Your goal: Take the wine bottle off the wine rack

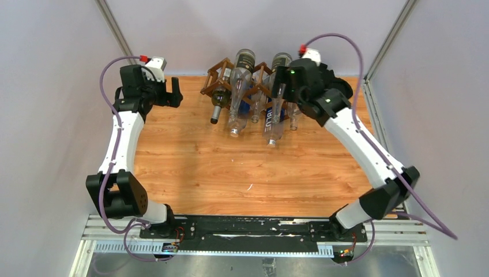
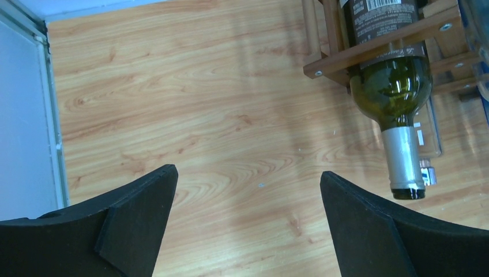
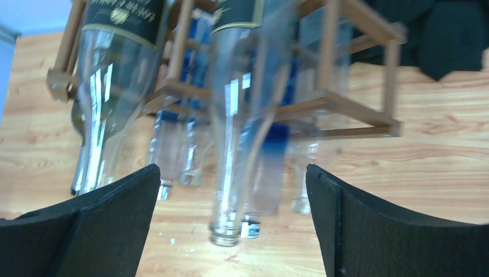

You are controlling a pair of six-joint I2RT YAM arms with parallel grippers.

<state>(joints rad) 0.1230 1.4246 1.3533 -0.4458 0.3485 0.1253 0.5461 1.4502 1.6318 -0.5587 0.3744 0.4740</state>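
Task not begun: all bottles lie in the wine rack (image 1: 222, 68) at the table's (image 1: 230, 173) far edge, the right gripper (image 3: 230, 173) released, jaws wide before a clear wine bottle (image 3: 236, 127), left gripper (image 2: 248, 176) likewise released, empty.

Desk (image 1: 230, 167): light wood-grain top, small white speck (image 1: 249, 187) near middle. Pale grey walls (image 1: 46, 86) on left, back, right. Metal posts (image 1: 112, 23) at back corners. Metal rail (image 1: 398, 236) along near edge. Black cloth (image 3: 444, 40) on desk, far right.
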